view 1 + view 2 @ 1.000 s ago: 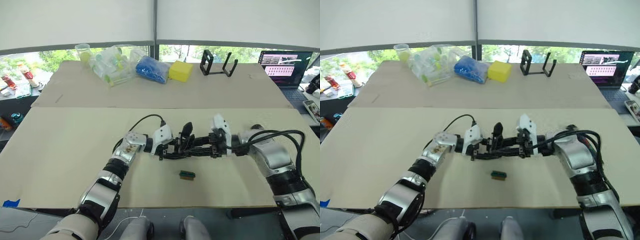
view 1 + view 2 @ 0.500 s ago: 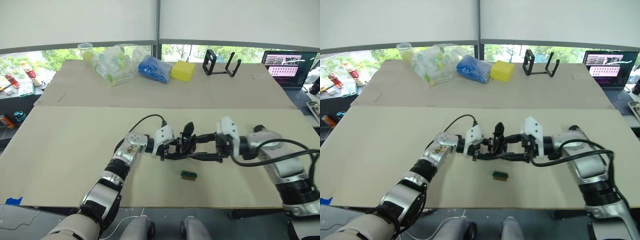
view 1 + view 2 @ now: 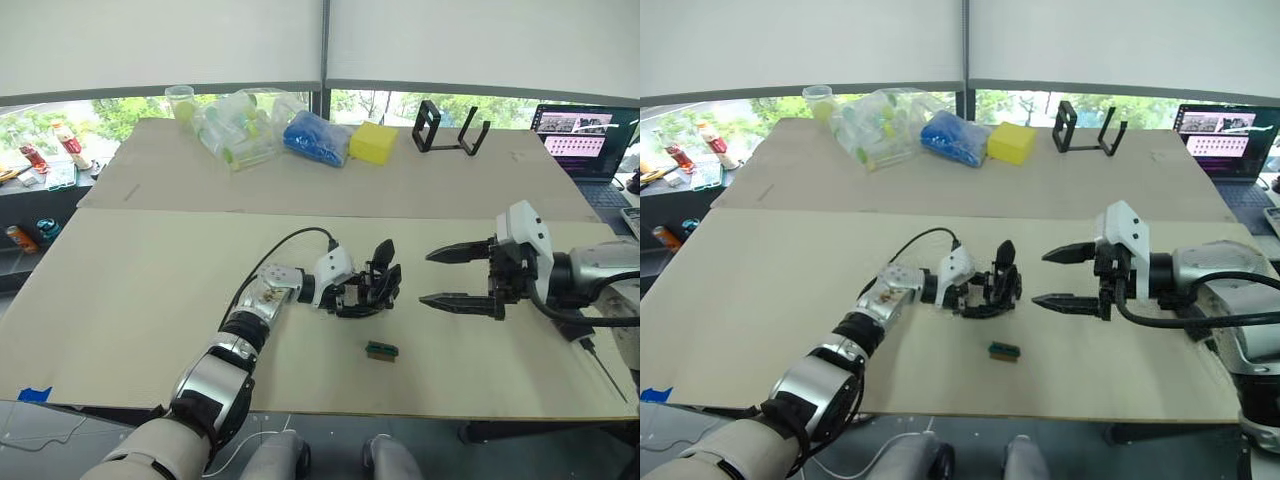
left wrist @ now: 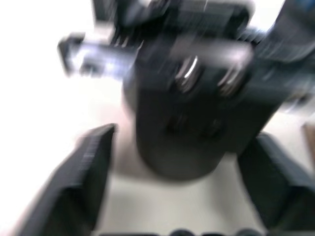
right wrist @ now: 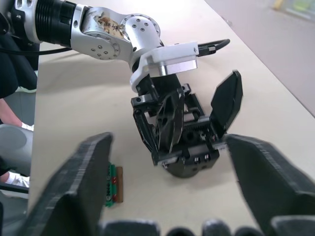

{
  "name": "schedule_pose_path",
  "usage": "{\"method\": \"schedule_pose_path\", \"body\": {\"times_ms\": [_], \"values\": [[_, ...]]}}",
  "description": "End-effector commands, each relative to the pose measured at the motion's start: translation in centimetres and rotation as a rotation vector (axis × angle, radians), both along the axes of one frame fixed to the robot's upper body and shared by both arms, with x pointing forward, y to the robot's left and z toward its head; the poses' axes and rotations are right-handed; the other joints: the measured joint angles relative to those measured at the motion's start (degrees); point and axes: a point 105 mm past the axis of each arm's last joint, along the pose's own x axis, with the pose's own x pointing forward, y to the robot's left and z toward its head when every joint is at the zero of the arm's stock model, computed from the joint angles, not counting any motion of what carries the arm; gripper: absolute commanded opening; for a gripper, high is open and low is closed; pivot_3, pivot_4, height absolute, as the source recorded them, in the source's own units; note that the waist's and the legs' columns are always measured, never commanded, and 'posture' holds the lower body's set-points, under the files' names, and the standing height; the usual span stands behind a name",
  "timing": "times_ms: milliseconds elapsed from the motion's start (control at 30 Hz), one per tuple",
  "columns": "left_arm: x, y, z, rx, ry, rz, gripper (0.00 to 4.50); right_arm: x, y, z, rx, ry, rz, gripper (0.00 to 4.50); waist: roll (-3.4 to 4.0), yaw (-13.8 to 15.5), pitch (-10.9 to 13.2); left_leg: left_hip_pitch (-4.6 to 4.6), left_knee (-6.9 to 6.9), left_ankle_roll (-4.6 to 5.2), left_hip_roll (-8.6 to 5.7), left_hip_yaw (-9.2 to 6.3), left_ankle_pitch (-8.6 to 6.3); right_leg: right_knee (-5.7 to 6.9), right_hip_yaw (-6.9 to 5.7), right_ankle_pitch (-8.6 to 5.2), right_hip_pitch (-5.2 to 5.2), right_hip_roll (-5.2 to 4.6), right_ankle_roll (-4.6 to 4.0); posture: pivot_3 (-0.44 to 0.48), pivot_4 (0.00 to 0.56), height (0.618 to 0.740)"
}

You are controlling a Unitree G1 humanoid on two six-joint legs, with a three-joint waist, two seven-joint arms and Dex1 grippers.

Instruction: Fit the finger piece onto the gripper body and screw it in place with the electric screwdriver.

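On the tan table (image 3: pixel 130 300), near its middle, the left gripper (image 3: pixel 372 292) is opening around the gripper body (image 3: pixel 380 285), fingers no longer clamped on its sides; the body's pointed black finger stands up. From the right wrist camera the rounded base of the body (image 5: pixel 189 164) rests on the tabletop. Left wrist view is blurred, so any contact points cannot be read. Right gripper (image 3: pixel 442 278) hangs just beside it, apart from the body, its two fingers spread wide and holding nothing. A small green-and-black block (image 3: pixel 380 350) lies on the table nearer the robot. A black wire-frame stand (image 3: pixel 445 128) sits at the far edge, near a yellow block (image 3: pixel 373 143).
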Motion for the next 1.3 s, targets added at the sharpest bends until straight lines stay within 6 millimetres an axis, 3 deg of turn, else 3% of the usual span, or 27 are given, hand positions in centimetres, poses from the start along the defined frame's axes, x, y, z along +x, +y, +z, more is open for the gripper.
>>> {"method": "schedule_pose_path", "body": {"times_ms": [33,100,167,233,333,400,500,667,1067,1200,1300], "values": [[0.1,2.5,0.6,0.021,-0.011,-0.004,4.45,0.2,-2.1,1.9,-0.075,-0.008,-0.129,4.50,0.01,-0.2,0.0,-0.02,-0.01,-0.20,0.00,0.01,0.12,0.01,0.00,0.00,-0.04,-0.01,0.00,0.000,0.150,0.740],[-0.2,3.5,1.1,0.017,-0.015,-0.016,4.45,0.3,-3.1,2.1,-0.116,0.024,-0.197,4.50,0.08,-0.6,0.1,-0.07,-0.06,-0.32,0.01,0.03,0.19,-0.01,0.07,0.00,-0.09,-0.02,0.00,0.000,0.150,0.740],[-1.1,5.5,2.9,-0.006,-0.014,-0.040,4.45,1.0,-5.4,2.1,-0.190,0.073,-0.332,4.50,0.18,-1.0,0.1,-0.06,-0.11,-0.33,0.03,0.01,0.19,-0.03,0.07,0.00,-0.10,-0.03,0.00,0.000,0.150,0.740],[-2.7,7.4,4.9,-0.021,0.000,-0.078,4.45,1.4,-8.0,2.0,-0.275,0.125,-0.481,4.50,0.31,-1.4,0.3,-0.12,-0.13,-0.32,0.03,0.02,0.19,-0.05,0.12,0.00,-0.14,-0.07,-0.01,0.000,0.150,0.740],[-5.1,8.5,6.7,-0.015,0.021,-0.124,4.45,1.8,-10.7,1.7,-0.370,0.140,-0.586,4.50,0.35,-1.4,0.3,-0.14,-0.17,-0.33,0.03,0.02,0.18,-0.09,0.18,0.00,-0.18,-0.10,-0.01,0.000,0.150,0.740],[-7.8,9.7,9.2,0.006,0.012,-0.193,4.45,1.8,-13.8,0.6,-0.413,0.247,-0.735,4.50,0.41,-1.5,0.4,-0.14,-0.16,-0.33,0.02,0.02,0.18,-0.11,0.16,-0.01,-0.16,-0.13,-0.01,0.000,0.150,0.740],[-10.2,9.7,12.0,0.018,-0.004,-0.245,4.45,1.5,-16.4,-0.6,-0.456,0.346,-0.837,4.50,0.56,-1.5,0.5,-0.14,-0.15,-0.32,0.01,0.06,0.17,-0.16,0.20,-0.01,-0.15,-0.14,-0.01,0.000,0.150,0.740],[-11.7,9.1,15.1,-0.018,-0.025,-0.264,4.45,1.9,-19.4,-2.2,-0.517,0.405,-0.928,4.50,0.81,-1.6,0.6,-0.11,-0.13,-0.39,-0.02,0.10,0.23,-0.14,0.17,-0.01,-0.12,-0.07,-0.01,0.000,0.150,0.740],[-11.7,8.5,16.4,-0.045,-0.086,-0.229,4.45,3.7,-20.8,-7.1,-0.553,0.517,-0.952,4.50,0.85,-1.7,0.6,0.00,-0.16,-0.53,0.03,0.14,0.34,-0.04,0.06,-0.04,-0.06,0.45,-0.06,0.000,0.150,0.740],[-11.6,8.7,16.2,-0.030,-0.094,-0.216,4.50,3.7,-20.8,-6.5,-0.589,0.469,-0.836,3.29,0.87,-1.5,0.6,0.00,-0.15,-0.53,0.00,0.13,0.34,-0.04,0.01,-0.04,-0.06,0.46,-0.05,0.000,0.150,0.740],[-11.5,9.0,15.8,-0.015,-0.094,-0.209,4.50,4.3,-19.0,-4.5,-0.604,0.319,-0.604,2.26,1.04,-1.7,0.7,0.01,-0.16,-0.54,-0.01,0.15,0.34,-0.04,-0.01,-0.04,-0.07,0.49,-0.05,0.000,0.150,0.740]]}}
